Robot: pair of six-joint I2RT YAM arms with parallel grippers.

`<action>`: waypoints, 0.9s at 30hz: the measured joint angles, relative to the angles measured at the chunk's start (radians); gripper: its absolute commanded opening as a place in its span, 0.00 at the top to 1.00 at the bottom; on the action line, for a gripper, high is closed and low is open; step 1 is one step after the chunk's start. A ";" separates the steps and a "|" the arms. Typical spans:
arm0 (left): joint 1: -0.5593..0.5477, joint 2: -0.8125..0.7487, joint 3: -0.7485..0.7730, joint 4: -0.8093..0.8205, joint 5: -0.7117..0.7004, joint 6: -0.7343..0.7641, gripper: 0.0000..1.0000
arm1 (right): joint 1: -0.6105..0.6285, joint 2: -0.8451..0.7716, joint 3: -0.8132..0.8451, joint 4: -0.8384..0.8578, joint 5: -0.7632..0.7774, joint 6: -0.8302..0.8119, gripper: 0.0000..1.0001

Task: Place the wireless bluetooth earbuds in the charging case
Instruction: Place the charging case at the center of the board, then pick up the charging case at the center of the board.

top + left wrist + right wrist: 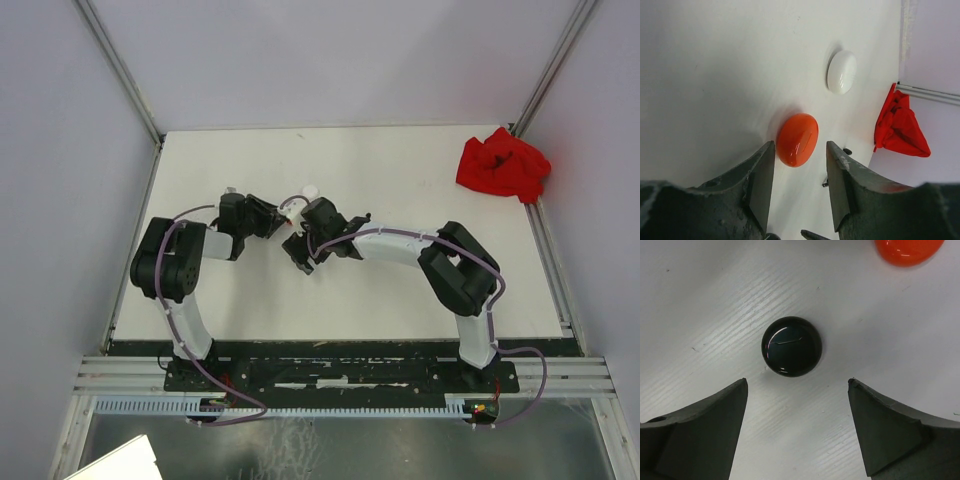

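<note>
Three on white desk [400,180], all closed, glossy: orange-red oval charging case [797,140], white oval charging case [842,71], black round charging case [792,346]. Hands empty: left hand [800,155] part-spread at orange; right hand [797,385] spread wide at black.

The white desk [420,170] carries three glossy, rounded cases, all of them closed. The orange case [797,139] lies near the white case [842,71], with bare surface between the two. The black case [792,346] sits apart from the orange one, though near it. A crumpled red cloth [503,165] lies at the far right corner, well apart from the cases.
</note>
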State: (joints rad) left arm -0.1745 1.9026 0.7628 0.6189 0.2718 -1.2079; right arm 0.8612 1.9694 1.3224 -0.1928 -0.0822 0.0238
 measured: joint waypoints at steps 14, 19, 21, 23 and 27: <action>0.064 -0.239 -0.043 -0.206 -0.080 0.180 0.42 | 0.026 0.093 0.074 -0.023 0.020 -0.012 0.17; 0.111 -0.334 -0.159 -0.120 -0.059 0.181 0.11 | 0.029 0.109 0.096 -0.037 0.031 -0.015 0.21; 0.127 -0.365 -0.205 -0.082 -0.046 0.180 0.01 | 0.030 0.113 0.101 -0.041 0.035 -0.017 0.23; 0.143 -0.393 -0.236 -0.056 -0.031 0.182 0.01 | 0.030 0.117 0.107 -0.045 0.039 -0.020 0.26; 0.152 -0.442 -0.246 -0.033 -0.016 0.183 0.01 | 0.032 0.126 0.117 -0.048 0.049 -0.025 0.31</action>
State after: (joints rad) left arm -0.0227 1.4605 0.5167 0.5858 0.2562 -1.0252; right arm 0.8936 2.0949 1.4395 -0.2413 -0.0330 -0.0010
